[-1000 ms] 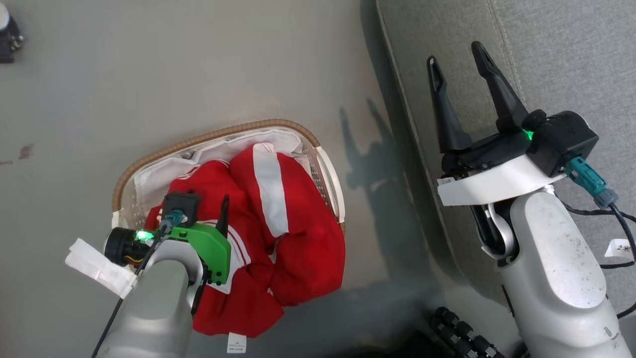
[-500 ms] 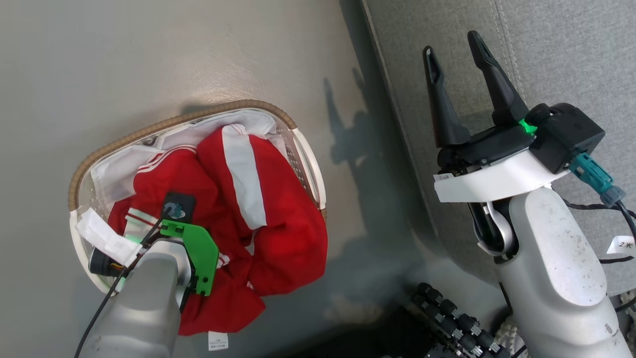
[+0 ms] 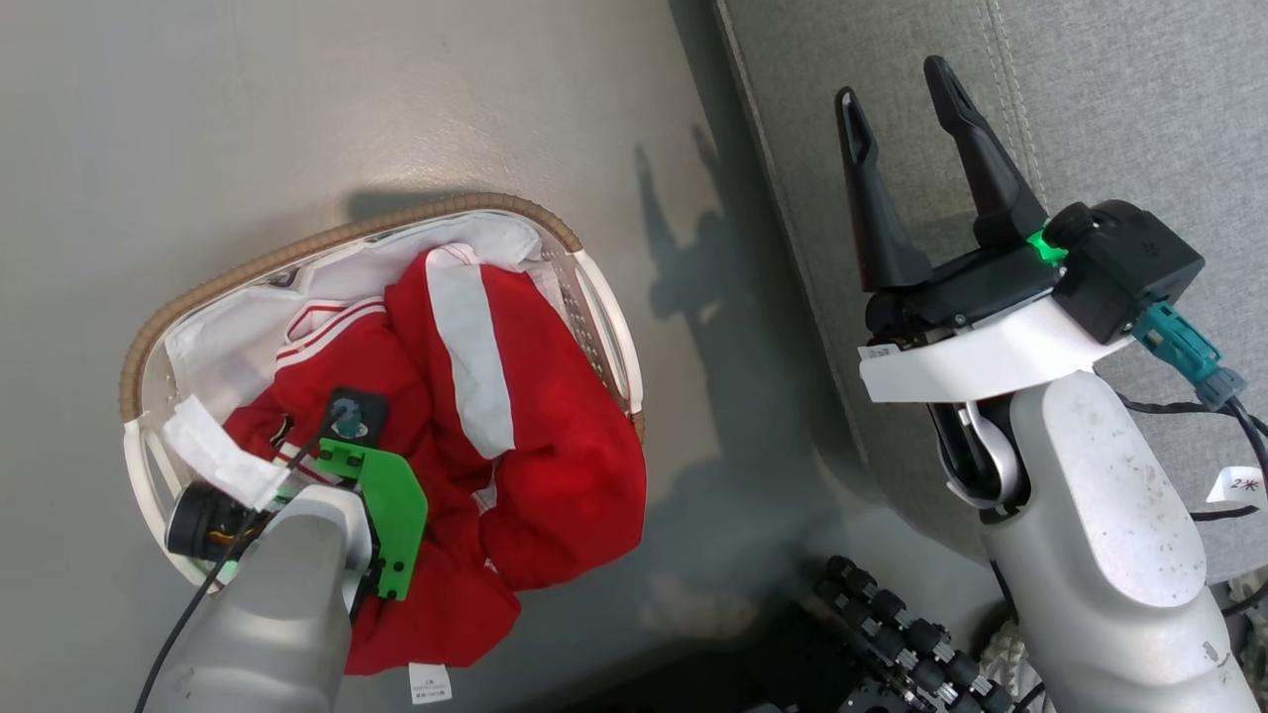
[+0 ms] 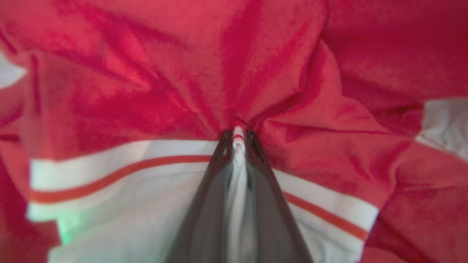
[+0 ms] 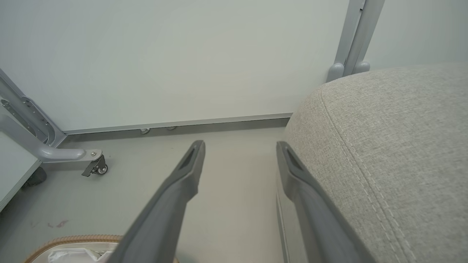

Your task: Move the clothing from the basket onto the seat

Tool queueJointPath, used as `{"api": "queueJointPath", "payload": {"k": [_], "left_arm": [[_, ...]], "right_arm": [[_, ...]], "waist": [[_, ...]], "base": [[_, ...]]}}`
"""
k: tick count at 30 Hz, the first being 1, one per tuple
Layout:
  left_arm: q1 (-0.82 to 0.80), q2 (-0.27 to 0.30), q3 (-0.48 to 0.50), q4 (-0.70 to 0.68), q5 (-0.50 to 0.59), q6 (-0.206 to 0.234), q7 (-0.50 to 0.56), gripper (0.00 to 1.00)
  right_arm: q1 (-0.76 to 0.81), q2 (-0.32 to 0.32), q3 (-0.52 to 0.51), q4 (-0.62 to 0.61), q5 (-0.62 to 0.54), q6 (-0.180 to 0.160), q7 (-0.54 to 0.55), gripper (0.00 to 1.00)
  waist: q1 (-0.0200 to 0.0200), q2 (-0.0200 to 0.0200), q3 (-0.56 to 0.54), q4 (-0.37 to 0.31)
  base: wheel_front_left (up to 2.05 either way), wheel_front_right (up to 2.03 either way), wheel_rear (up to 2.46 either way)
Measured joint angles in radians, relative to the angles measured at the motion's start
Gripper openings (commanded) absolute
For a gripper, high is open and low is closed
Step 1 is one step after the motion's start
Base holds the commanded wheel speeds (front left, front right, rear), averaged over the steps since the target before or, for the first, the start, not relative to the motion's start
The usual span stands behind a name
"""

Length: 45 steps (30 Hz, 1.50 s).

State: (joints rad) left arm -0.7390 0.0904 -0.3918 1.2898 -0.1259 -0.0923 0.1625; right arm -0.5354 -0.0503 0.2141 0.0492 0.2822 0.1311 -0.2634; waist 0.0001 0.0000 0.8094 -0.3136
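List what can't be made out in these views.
- Head view: the basket floor, covered by the red clothing.
- Head view: the white tag print, too small.
- Head view: how much cloth the left pincer holds, behind its green bracket.
- Right wrist view: most of the basket, cut by the bottom edge.

The one thing I can read is a white tag (image 3: 1238,486) on a black cable (image 3: 1246,428) at the right arm: it says "2米". A white care label (image 3: 429,682) hangs from the red garment (image 3: 555,465), its print too small to read. A small sticker (image 3: 877,352) on the white bracket (image 3: 991,361) below the right gripper (image 3: 890,79) is equally illegible.
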Motion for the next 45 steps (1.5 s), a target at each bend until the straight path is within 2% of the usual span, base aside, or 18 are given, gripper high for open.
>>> {"api": "queueJointPath", "payload": {"k": [10, 21, 30, 38, 45], "left_arm": [[0.046, -0.016, 0.030, -0.003, -0.069, -0.014, -0.160, 0.00], [0.126, -0.039, 0.034, -0.029, -0.149, -0.026, -0.365, 0.00], [0.232, -0.040, -0.022, -0.195, -0.269, -0.032, -0.423, 0.00], [0.329, -0.041, 0.008, -0.427, -0.277, -0.005, -0.425, 0.00], [0.388, -0.041, 0.037, -0.584, -0.270, -0.005, -0.426, 0.00]], "right_arm": [[0.016, 0.001, -0.001, 0.051, 0.000, 0.000, 0.000, 1.00], [0.080, 0.002, -0.001, 0.124, -0.040, 0.000, 0.000, 1.00], [0.160, 0.002, -0.010, 0.164, -0.066, 0.000, 0.000, 1.00], [0.237, 0.002, -0.006, 0.183, -0.077, 0.000, 0.000, 1.00], [0.291, 0.002, 0.004, 0.202, -0.079, 0.000, 0.000, 1.00]], "waist": [[-0.0001, 0.0000, -0.083, 0.006], [-0.0001, 0.0000, -0.247, 0.044], [-0.0002, 0.0000, -0.400, 0.085], [-0.0002, 0.0000, -0.524, 0.124], [-0.0002, 0.0000, -0.614, 0.156]], "base": [[0.00, 0.00, 0.00], [0.00, 0.00, 0.00], [0.00, 0.00, 0.00], [0.00, 0.00, 0.00], [0.00, 0.00, 0.00]]}}
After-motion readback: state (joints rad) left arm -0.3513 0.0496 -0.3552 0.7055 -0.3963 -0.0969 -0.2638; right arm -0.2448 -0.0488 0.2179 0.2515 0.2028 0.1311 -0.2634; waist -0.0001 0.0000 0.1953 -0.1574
